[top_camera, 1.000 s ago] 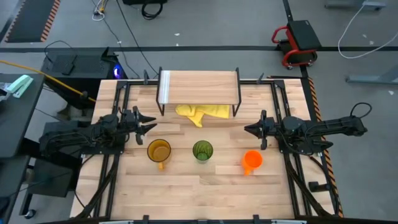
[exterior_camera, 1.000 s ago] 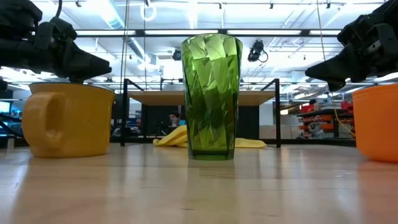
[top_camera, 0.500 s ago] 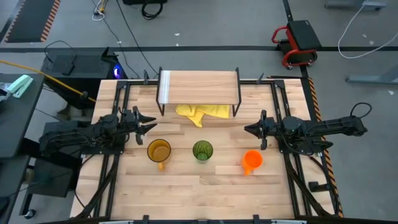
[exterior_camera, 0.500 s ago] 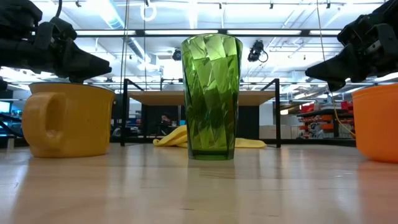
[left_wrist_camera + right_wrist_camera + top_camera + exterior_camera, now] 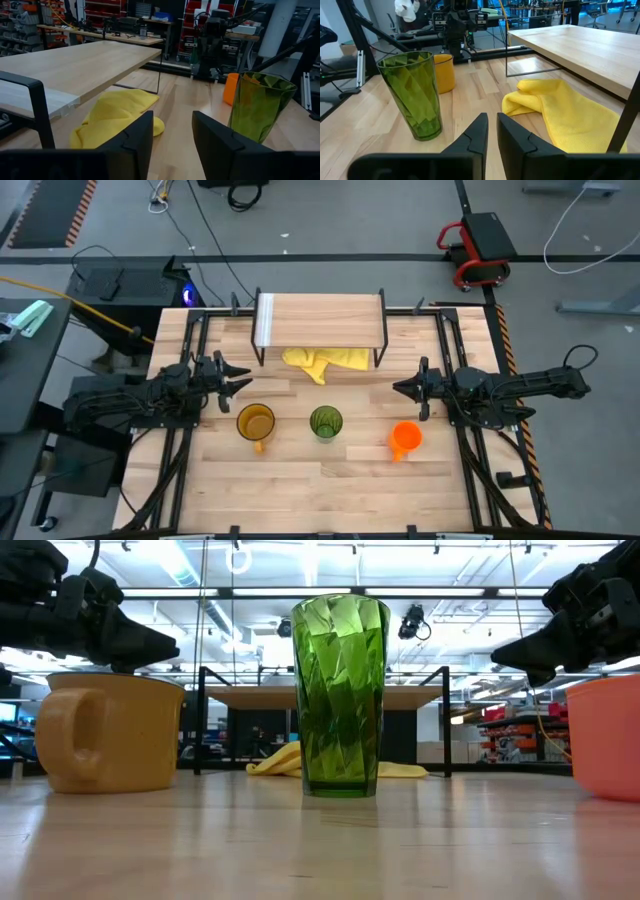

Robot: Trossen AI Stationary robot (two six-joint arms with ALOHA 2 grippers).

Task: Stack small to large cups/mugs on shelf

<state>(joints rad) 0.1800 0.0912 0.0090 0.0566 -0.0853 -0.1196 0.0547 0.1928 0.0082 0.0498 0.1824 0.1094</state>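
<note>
At the left edge of the wooden table (image 5: 330,490) the left gripper (image 5: 236,377) hovers with fingers parted, holding nothing, just behind the amber-yellow handled plastic mug (image 5: 256,423). Next along stands the tall translucent green plastic tumbler (image 5: 325,422), upright. Behind it a crumpled yellow cloth (image 5: 325,361) lies partly under the small light-wood shelf on black legs (image 5: 320,318). The small bright orange mug (image 5: 404,439) sits near the right gripper (image 5: 405,388), whose fingers are slightly apart around nothing.

Three cups stand in a row before the shelf (image 5: 320,318): mug (image 5: 255,423) left, tumbler (image 5: 325,422) centre, small mug (image 5: 405,438) right. A cloth (image 5: 325,361) lies under the shelf.
</note>
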